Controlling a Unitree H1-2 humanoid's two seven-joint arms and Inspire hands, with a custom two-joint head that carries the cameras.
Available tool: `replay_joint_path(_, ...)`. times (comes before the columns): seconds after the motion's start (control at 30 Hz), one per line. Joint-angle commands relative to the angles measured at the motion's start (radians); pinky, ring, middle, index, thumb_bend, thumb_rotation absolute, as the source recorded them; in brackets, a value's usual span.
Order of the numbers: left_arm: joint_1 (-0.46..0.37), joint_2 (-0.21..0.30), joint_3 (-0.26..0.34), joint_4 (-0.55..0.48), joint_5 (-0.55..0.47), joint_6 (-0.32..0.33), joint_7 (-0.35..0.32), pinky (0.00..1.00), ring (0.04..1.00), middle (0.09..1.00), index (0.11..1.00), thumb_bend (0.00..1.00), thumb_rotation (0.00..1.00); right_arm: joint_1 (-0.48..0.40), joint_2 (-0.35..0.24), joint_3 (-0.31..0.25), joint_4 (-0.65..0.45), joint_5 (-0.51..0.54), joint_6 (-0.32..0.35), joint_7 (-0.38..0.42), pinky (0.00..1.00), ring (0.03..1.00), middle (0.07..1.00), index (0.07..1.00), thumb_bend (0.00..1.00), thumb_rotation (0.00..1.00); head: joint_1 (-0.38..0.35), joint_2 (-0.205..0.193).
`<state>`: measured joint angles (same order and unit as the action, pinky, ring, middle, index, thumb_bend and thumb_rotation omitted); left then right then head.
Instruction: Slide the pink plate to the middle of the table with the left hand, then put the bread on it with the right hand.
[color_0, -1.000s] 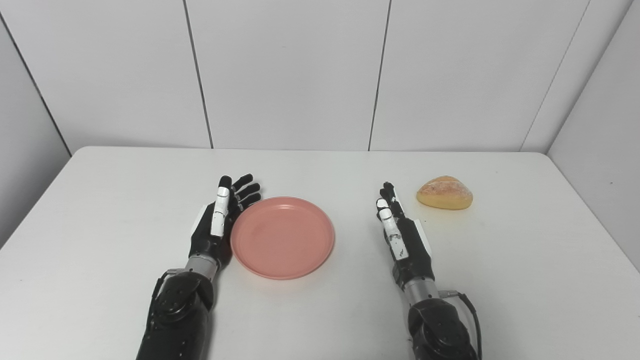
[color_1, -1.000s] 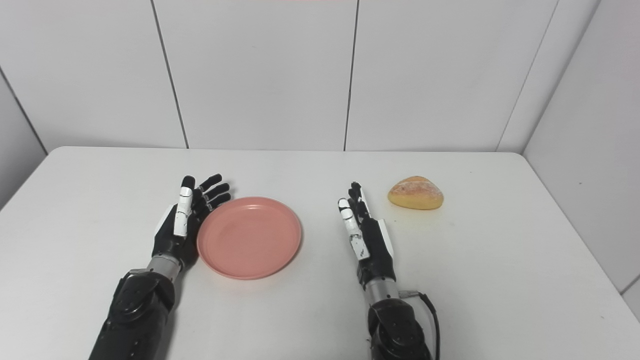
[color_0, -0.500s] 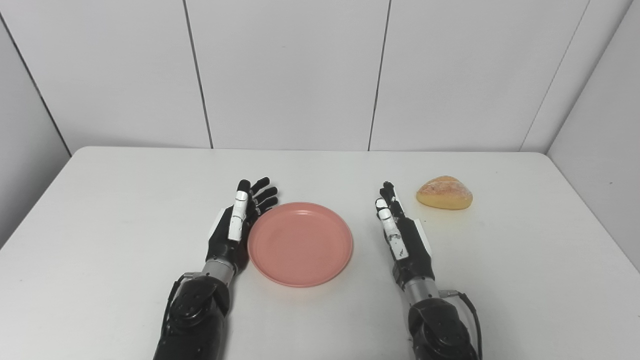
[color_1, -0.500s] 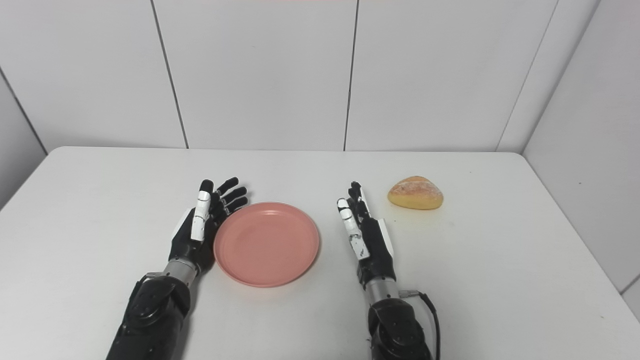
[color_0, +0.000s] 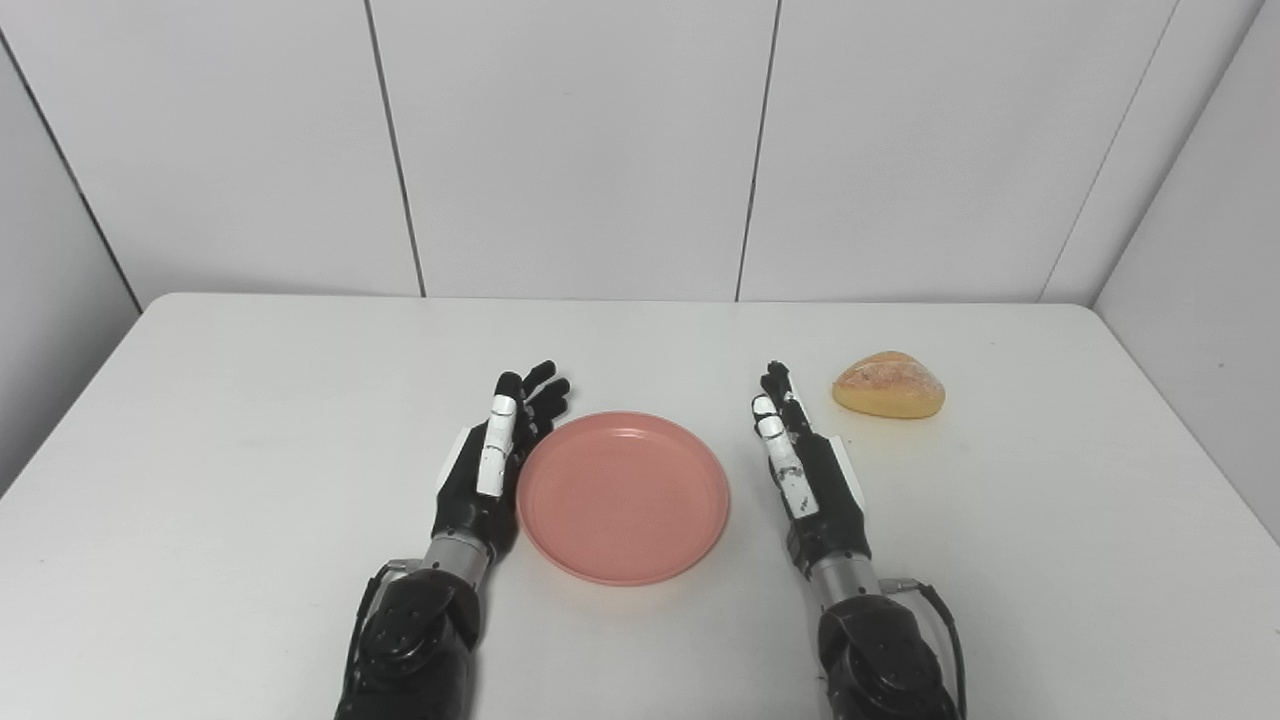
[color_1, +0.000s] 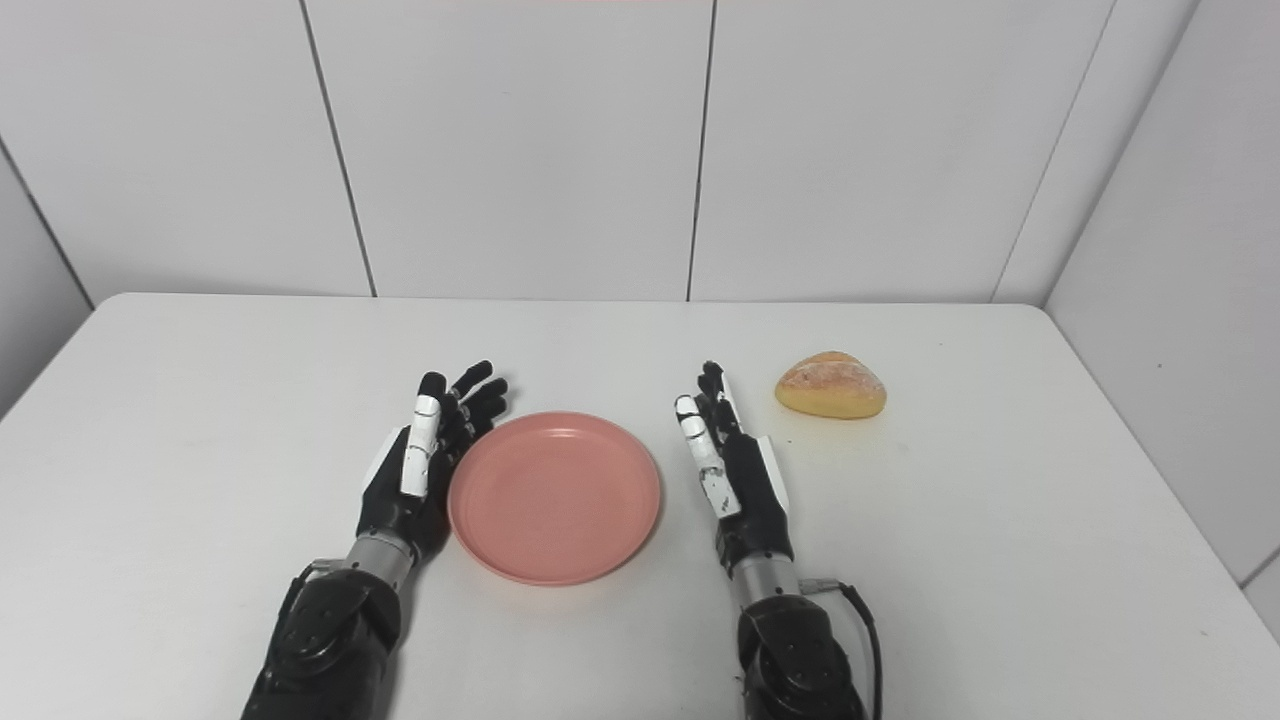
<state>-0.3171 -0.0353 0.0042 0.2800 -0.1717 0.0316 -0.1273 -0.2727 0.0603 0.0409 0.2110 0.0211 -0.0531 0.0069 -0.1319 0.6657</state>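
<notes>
The pink plate lies flat on the white table, near the middle. My left hand is open, set on edge with its fingers straight, and its palm rests against the plate's left rim. My right hand is open and empty, on edge just right of the plate with a small gap to the rim. The bread, a golden rounded roll, lies on the table beyond and to the right of my right hand, apart from it. The plate also shows in the right eye view.
White wall panels stand behind the table's far edge. A side wall runs close along the table's right edge. Nothing else lies on the table.
My left hand has pushed the plate to the right and a little toward me. The gap between the plate and my right hand has shrunk. My right hand and the bread have not moved.
</notes>
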Motion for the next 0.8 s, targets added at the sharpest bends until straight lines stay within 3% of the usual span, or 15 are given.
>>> replay_joint_path(0.0, -0.016, -0.007, -0.011, -0.044, 0.001, 0.003, -0.008, 1.0, 0.966, 0.925, 0.892, 0.77, 1.0, -0.032, 0.001, 0.003, -0.032, -0.006, -0.01, 0.003, 1.0, 1.0, 1.0, 0.999, 0.68, 0.89, 0.002, 0.001)
replay_joint_path(0.3, -0.002, 0.004, -0.013, -0.056, -0.002, 0.0, -0.023, 1.0, 0.998, 0.986, 0.958, 0.73, 1.0, -0.033, -0.001, -0.001, -0.028, 0.007, -0.011, 0.008, 1.0, 1.0, 1.0, 0.994, 0.69, 0.89, 0.002, 0.001)
replay_joint_path(0.77, -0.007, 0.028, -0.012, -0.007, 0.097, -0.138, 0.029, 1.0, 1.0, 1.0, 1.0, 0.73, 1.0, -0.03, -0.01, 0.0, -0.032, -0.007, -0.042, 0.004, 1.0, 1.0, 1.0, 0.995, 0.67, 0.89, -0.004, 0.003)
